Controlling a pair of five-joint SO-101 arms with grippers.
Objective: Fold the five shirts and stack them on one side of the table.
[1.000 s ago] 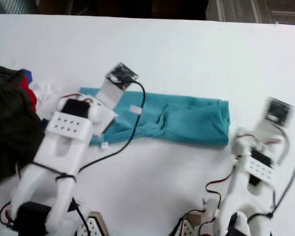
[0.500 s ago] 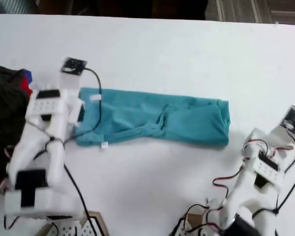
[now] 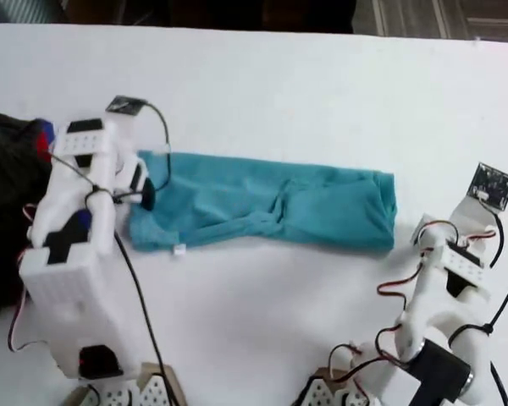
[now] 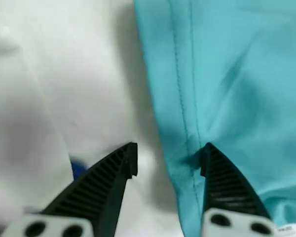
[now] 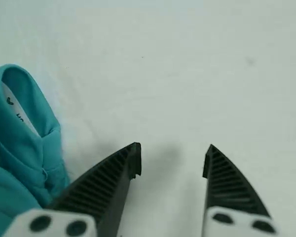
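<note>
Left pincer (image 4: 168, 154) open, straddling teal shirt (image 4: 237, 74) hem; right pincer (image 5: 171, 153) open beside collar (image 5: 24, 98). Best pinch both layers squarely before lifting.

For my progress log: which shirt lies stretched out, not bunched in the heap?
The teal shirt, folded into a long strip across the middle; the dark shirt and the rest lie bunched together at the side.

Shirt (image 3: 305, 207) centre; clothes pile (image 3: 13, 220) just beside, left.
</note>
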